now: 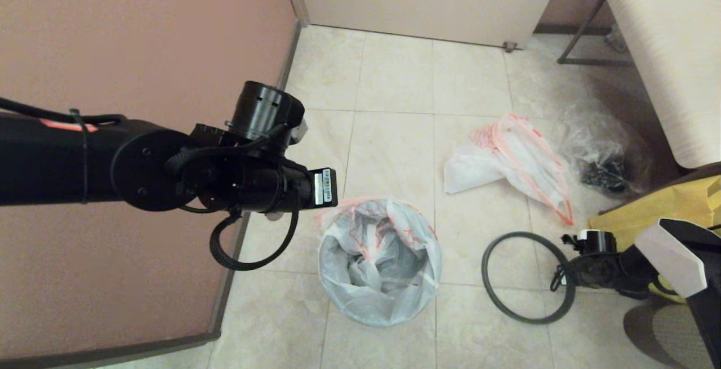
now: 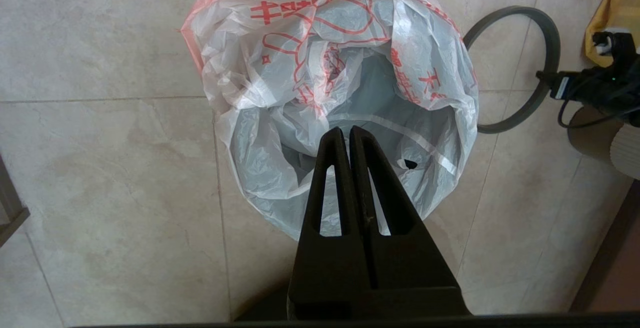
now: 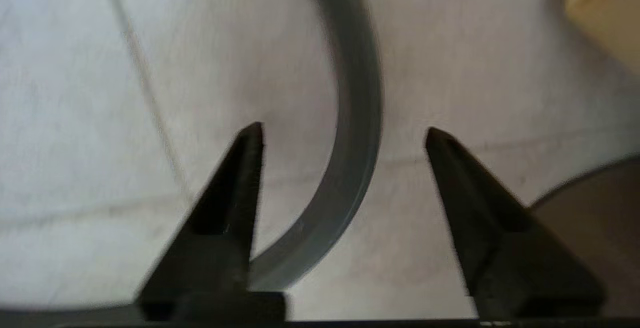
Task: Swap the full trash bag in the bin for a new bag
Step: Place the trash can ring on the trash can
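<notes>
A: biggest first, what's on the floor?
B: tiled floor (image 1: pixel 394 93), pinkish wall on the robot's left, a pale bench (image 1: pixel 664 48) far right. Left arm reaches across the head view, and the left gripper (image 2: pixel 349 132) hangs above the bin (image 1: pixel 378 315), fingers pressed together, nothing between them

A: bin state?
B: only its outline shows; the new bag (image 1: pixel 378 256) lines it, mouth spread over the rim, orange-red lettering and an orange edge on the far side. Bag sags loosely inside, small dark hole in the plastic near the gripper tips in the left wrist view

A: full trash bag?
B: lying on the floor (image 1: pixel 515 160) beyond the bin toward the robot's right, flattened, orange drawstring band along its edge, well apart from the bin. Clear crinkled bag with black contents (image 1: pixel 600 155) just beside it, yellow bag (image 1: pixel 670 205) nearer the robot

A: hoop?
B: grey hoop (image 1: pixel 526 276) flat on the tiles right of the bin, not on it

A: right gripper?
B: right gripper (image 3: pixel 344 135) low at the hoop's right side, jaws spread apart, straddling the hoop's band; can't tell if it touches
</notes>
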You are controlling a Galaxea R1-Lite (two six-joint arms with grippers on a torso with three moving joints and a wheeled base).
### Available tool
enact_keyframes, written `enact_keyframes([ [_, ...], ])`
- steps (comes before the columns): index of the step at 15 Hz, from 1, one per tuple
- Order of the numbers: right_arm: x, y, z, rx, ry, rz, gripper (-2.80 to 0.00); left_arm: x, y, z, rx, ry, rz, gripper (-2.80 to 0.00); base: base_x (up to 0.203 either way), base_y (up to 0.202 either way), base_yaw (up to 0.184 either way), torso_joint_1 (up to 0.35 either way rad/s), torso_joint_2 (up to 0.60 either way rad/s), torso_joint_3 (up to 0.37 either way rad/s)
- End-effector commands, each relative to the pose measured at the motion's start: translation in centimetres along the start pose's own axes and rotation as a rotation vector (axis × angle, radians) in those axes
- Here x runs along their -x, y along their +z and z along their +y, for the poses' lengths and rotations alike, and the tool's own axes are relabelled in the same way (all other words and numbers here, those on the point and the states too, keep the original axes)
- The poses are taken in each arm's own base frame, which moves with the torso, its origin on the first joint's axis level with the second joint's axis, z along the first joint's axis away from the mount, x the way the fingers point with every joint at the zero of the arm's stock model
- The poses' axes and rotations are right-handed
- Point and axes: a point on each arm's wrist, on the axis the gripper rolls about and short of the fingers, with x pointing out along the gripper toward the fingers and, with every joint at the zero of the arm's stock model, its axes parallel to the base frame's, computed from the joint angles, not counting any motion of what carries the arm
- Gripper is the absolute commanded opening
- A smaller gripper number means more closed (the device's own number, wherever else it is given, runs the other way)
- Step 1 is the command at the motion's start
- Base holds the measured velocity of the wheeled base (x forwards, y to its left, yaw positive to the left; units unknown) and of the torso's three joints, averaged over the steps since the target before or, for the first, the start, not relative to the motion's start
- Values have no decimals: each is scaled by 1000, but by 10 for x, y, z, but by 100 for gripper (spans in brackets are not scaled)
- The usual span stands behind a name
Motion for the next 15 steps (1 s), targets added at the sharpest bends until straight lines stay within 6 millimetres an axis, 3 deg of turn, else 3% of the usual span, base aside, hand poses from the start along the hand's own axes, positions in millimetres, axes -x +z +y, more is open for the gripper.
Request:
enact_keyframes([
  [1,-10,-5,-1,-2,6,1,0,0,0,0,2,1,1,-280,0,0,0,0,0,0],
  [3,-18,-7,-1,-5,17,-8,0,0,0,0,2,1,-1,-280,0,0,0,0,0,0],
  [4,-22,-9,-2,-7,21,-10,-280,-1,0,0,2,1,1,-280,0,0,0,0,0,0],
  [10,-26,-22,-3,-11,96,70,-280,0,0,-2,0,-3,-1,-280,0,0,0,0,0,0],
  [13,-21,-16,-1,-7,99,65,-280,2,1,-2,0,-7,-6,-280,0,0,0,0,0,0],
  [15,-6,-2,-3,-11,87,43,-280,6,-1,-7,-8,-16,-8,-280,0,0,0,0,0,0],
])
